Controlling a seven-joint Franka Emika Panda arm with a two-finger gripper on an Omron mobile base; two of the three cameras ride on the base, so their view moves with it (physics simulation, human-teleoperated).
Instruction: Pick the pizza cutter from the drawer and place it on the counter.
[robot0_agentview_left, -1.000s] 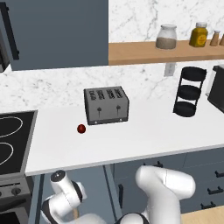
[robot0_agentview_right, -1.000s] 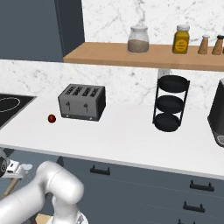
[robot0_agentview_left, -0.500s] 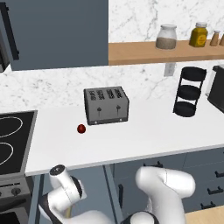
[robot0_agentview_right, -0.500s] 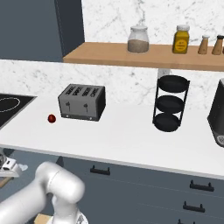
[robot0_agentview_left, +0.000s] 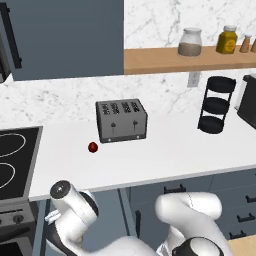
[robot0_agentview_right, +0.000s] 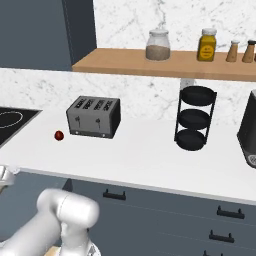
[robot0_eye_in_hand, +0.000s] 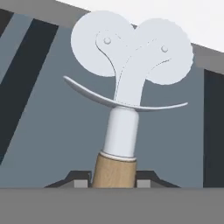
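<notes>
Gripping the tan wooden handle of the pizza cutter (robot0_eye_in_hand: 127, 94), the tool (robot0_eye_in_hand: 113, 180) has its two dark fingertips (robot0_eye_in_hand: 78, 179) pressed against either side of the handle at the bottom of the hand view, so it is clamped on the cutter. Above the handle run a pale collar, a curved guard and two overlapping round wheels. Behind the cutter lies the slate blue-grey inside of the drawer (robot0_eye_in_hand: 52, 131), and the white edge of the desk (robot0_eye_in_hand: 175, 13) crosses the top right corner of that view.

From the left base view, the white arm bends down below the front edge of the desk (robot0_agentview_left: 165, 155) at the near left, its wrist beside the black stovetop (robot0_agentview_left: 12, 160). On the desk stand a grey four-slot toaster (robot0_agentview_left: 121, 120), a small dark red ball (robot0_agentview_left: 92, 147) just to its left, and a black three-tier rack (robot0_agentview_left: 216, 104) well to the right. A wooden shelf (robot0_agentview_left: 165, 59) on the marble wall carries a glass jar (robot0_agentview_left: 190, 42) and a yellow jar (robot0_agentview_left: 227, 40). In the right base view the toaster (robot0_agentview_right: 93, 116), the ball (robot0_agentview_right: 59, 135) and the rack (robot0_agentview_right: 194, 118) sit in the same order, above blue-grey drawer fronts (robot0_agentview_right: 165, 215) with dark handles.
</notes>
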